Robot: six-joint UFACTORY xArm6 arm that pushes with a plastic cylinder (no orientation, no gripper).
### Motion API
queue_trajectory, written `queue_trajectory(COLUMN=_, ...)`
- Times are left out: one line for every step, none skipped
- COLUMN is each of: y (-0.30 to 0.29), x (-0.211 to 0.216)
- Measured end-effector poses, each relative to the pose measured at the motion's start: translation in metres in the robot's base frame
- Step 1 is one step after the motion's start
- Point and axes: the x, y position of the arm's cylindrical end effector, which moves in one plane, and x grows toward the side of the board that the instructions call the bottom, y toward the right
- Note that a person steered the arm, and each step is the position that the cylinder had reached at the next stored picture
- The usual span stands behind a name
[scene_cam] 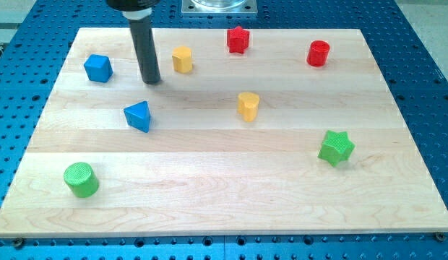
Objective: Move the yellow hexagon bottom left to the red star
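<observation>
Near the counter's top edge, left of its middle, my tip (152, 81) rests on the wooden counter (209, 173), the dark rod rising straight out of the view's top. I carry no hand at all, only this rod, so nothing is gripped or held. Just to the right of my tip, and slightly nearer the top edge, stands the yellow hexagon (182, 59), apart from the rod with a narrow strip of bare wood between them. Further right along the top edge, close to the counter's middle, sits the red star (238, 39); the yellow hexagon lies to its left and a little lower, near it but not touching. Toward the top right corner stands a red cylinder (319, 53). Toward the top left corner, left of my tip, sits a blue block (98, 68) with angled faces, its exact shape hard to make out. Below my tip and a little to the left lies a blue triangular block (139, 115). Around the counter's centre stands a second yellow block (248, 105), which looks heart-shaped. A green star (336, 147) sits toward the right edge, lower down, and a green cylinder (81, 180) stands near the bottom left corner.
</observation>
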Motion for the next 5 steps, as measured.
queue_trajectory(y=0.026, x=-0.025)
queue_trajectory(y=0.065, x=-0.029)
queue_trajectory(y=0.076, x=-0.029)
queue_trajectory(y=0.070, x=-0.029)
queue_trajectory(y=0.037, x=-0.032)
